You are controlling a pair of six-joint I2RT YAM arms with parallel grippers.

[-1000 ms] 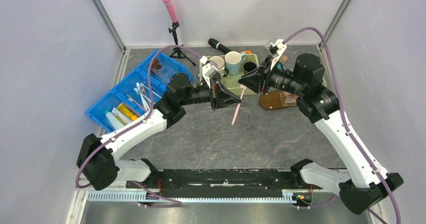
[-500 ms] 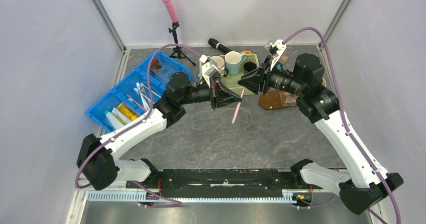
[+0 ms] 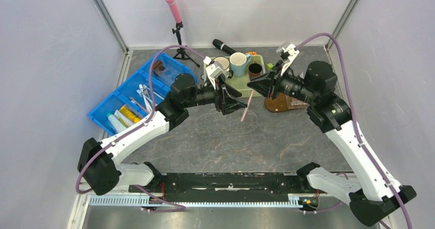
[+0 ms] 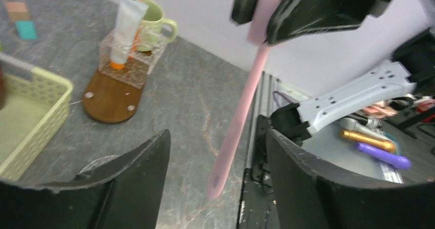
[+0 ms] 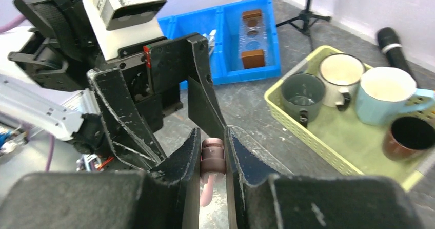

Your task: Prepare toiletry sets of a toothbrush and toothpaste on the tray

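Note:
A pink toothbrush (image 3: pixel 245 109) hangs handle-down over the table's middle, and my right gripper (image 3: pixel 255 88) is shut on its head end. In the right wrist view the capped head (image 5: pixel 212 157) sits pinched between the fingers of the right gripper (image 5: pixel 212 133). My left gripper (image 3: pixel 237 101) stands open just left of the handle. In the left wrist view the handle (image 4: pixel 238 121) passes between the wide jaws of the left gripper (image 4: pixel 216 135), touching neither. The tray (image 3: pixel 277 105) lies to the right; on it (image 4: pixel 105 99) a clear holder carries a white toothpaste (image 4: pixel 123 21). More toothpaste tubes (image 3: pixel 126 115) lie in the blue bin.
The blue divided bin (image 3: pixel 154 63) with brushes and tubes is at the left. A pale green basket (image 3: pixel 209 81) holding several mugs (image 3: pixel 239 63) stands at the back. A black microphone (image 3: pixel 224 46) and a pink one on a tripod (image 3: pixel 172 4) are behind. A clear oval plate (image 3: pixel 215 123) lies mid-table.
My left gripper has opened and let go of the toothbrush handle. The right gripper now holds the brush alone and has moved it slightly to the right.

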